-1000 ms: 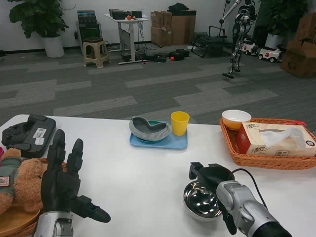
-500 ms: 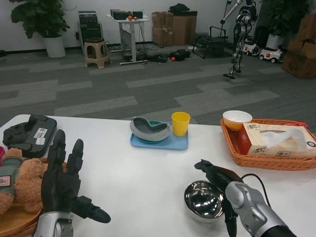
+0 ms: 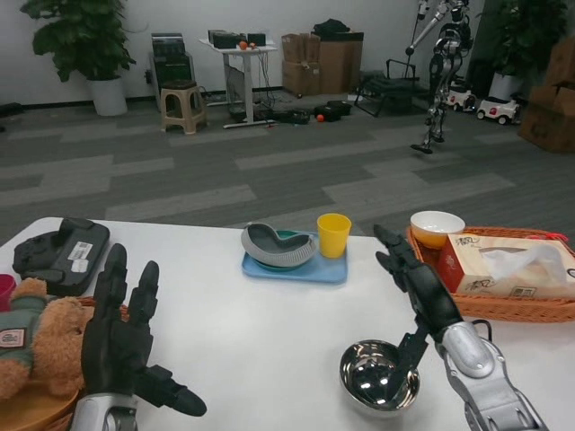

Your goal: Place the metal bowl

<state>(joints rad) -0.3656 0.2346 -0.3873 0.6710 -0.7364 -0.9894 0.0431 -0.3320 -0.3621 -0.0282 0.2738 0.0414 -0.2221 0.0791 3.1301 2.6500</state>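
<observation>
With the metal bowl (image 3: 379,388) sitting upright on the table (image 3: 269,332) near its front edge, I'd lift my empty, spread right hand (image 3: 415,281) straight up clear of the rim, leaving my splayed left hand (image 3: 121,337) idle.

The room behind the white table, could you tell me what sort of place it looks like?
Probably an office or robotics lab workspace: grey carpet tiles, stacked cardboard boxes along the far wall, a standing desk with equipment, and a humanoid robot standing at the back.
</observation>
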